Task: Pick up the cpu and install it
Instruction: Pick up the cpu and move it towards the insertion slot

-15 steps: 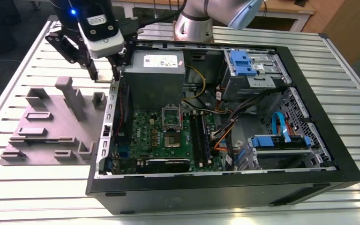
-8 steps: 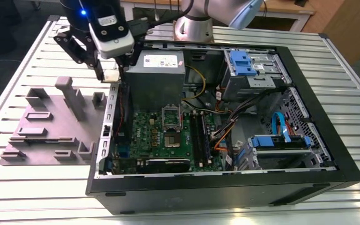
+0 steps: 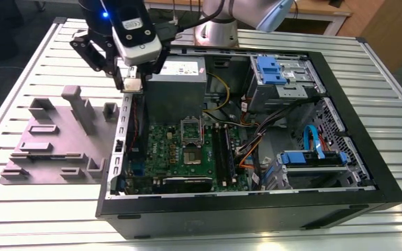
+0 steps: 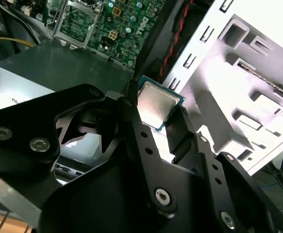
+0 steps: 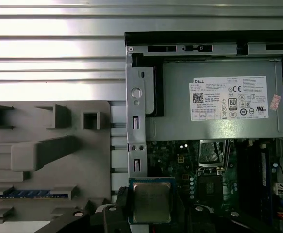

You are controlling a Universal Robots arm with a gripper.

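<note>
The cpu (image 4: 156,107), a small square chip with a silver-grey top and a thin rim, sits between the black fingers (image 4: 180,131) of my gripper (image 4: 155,116), which is shut on it. In the first wrist view the cpu (image 5: 152,201) hangs over the case's side wall, between the grey fixture and the motherboard, held by the gripper (image 5: 152,206). In the exterior view the gripper (image 3: 132,89) holds the cpu (image 3: 133,83) above the case's wall on that view's left, beside the power supply. The socket (image 3: 189,155) lies on the green motherboard with its metal frame (image 3: 189,129) raised.
The open black computer case (image 3: 355,130) lies on a slatted metal table. A grey power supply (image 3: 176,89) fills its far corner. A grey fixture tray (image 3: 54,141) with moulded slots sits on the exterior view's left. Black memory slots (image 3: 222,151), loose cables and blue drive bays (image 3: 278,70) crowd the case.
</note>
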